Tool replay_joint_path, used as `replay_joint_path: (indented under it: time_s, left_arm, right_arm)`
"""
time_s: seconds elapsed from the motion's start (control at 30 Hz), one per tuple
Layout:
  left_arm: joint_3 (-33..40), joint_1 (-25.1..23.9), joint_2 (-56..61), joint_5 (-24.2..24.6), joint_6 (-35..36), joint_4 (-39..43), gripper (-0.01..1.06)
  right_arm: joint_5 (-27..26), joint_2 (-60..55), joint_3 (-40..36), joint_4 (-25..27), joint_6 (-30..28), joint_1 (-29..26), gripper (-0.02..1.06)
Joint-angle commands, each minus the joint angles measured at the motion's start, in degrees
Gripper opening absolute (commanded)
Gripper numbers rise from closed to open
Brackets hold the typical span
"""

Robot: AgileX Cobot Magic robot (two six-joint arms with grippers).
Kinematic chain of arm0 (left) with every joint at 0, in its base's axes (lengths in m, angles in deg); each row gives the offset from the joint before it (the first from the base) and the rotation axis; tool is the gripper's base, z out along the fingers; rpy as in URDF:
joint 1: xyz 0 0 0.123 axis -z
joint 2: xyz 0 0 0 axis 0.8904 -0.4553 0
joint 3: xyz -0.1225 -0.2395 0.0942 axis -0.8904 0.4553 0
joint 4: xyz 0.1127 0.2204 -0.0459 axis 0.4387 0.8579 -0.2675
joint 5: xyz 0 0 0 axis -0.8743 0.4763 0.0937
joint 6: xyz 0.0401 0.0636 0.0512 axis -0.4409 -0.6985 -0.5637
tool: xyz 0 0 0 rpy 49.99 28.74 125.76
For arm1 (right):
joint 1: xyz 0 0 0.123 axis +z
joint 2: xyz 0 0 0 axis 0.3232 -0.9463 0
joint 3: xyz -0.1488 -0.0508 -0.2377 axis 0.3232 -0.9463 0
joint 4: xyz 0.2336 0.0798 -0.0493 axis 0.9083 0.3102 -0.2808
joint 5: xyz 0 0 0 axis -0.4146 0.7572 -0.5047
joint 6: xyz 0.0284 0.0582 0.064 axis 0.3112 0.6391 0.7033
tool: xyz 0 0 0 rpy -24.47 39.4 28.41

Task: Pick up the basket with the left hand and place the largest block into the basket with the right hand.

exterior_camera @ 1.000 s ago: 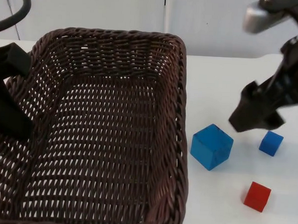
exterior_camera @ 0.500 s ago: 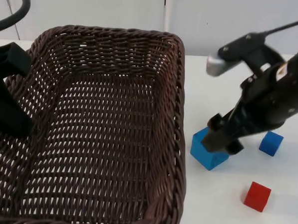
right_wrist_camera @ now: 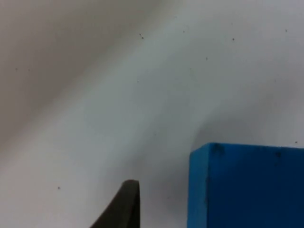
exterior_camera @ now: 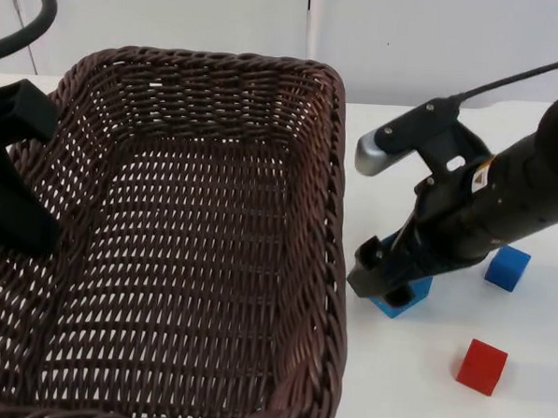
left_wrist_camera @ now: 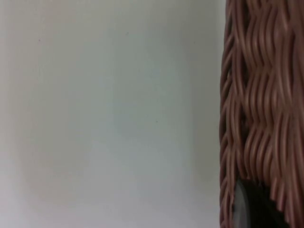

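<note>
**Currently: right gripper down over the big blue block, basket held at left**

- Basket (exterior_camera: 193,233): dark brown wicker, rectangular, open side up, long axis running from the near edge toward the wall. Held at its left rim by the left gripper (exterior_camera: 13,190); black bulk across that rim in the top view. Left wrist view: close weave of the basket wall (left_wrist_camera: 263,109) with one black fingertip (left_wrist_camera: 251,209) against it, white table (left_wrist_camera: 109,114) beside. Jaws clamped on the rim as far as can be told. No label or writing readable.
- Big blue block (exterior_camera: 407,293): largest of the three, on the white table (exterior_camera: 410,394) just right of the basket's right rim, mostly covered by the arm in the top view, only a lower corner and a sliver of upper edge showing. Right wrist view: flat blue face (right_wrist_camera: 247,185) with a sharp top edge, upright on the table. No marking.
- Right gripper (exterior_camera: 388,280): lowered onto the big blue block, between block and basket rim. Right wrist view: one black fingertip (right_wrist_camera: 123,204) just beside the block's face, a gap between them. Jaws apart, not yet closed on the block.
- Small blue block (exterior_camera: 508,267): right of the arm, partly tucked behind it.
- Red block (exterior_camera: 482,366): nearest the front edge, well apart from the gripper.
</note>
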Motion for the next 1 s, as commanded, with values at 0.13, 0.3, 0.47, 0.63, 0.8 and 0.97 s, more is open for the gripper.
replay_joint_path:
  time_s: [0.13, 0.3, 0.47, 0.63, 0.8, 0.97]
  left_arm:
    - [-0.1, 0.0, 0.7, -0.6, 0.3, -0.8, 0.0]
    - [-0.1, 0.0, 0.7, -0.6, 0.3, -0.8, 0.0]
    - [-0.1, 0.0, 0.7, -0.6, 0.3, -0.8, 0.0]
    - [-0.1, 0.0, 0.7, -0.6, 0.3, -0.8, 0.0]
    - [-0.1, 0.0, 0.7, -0.6, 0.3, -0.8, 0.0]
    - [-0.1, 0.0, 0.7, -0.7, 0.3, -0.7, 0.0]
  right_arm:
    - [-2.4, -2.6, 0.4, 0.1, 1.4, 0.3, 1.04]
    - [-3.9, -2.7, 0.4, 0.1, 2.0, 0.3, 0.88]
    - [-3.9, -2.7, 0.4, 0.4, 2.0, 0.3, 0.72]
    - [-3.8, -2.7, 0.4, 0.4, 2.0, 0.3, 0.51]
    - [-3.8, -2.3, 0.4, 0.4, 2.0, 0.3, 0.25]
    - [-1.6, 0.9, 0.4, 0.1, 2.0, 0.3, 0.01]
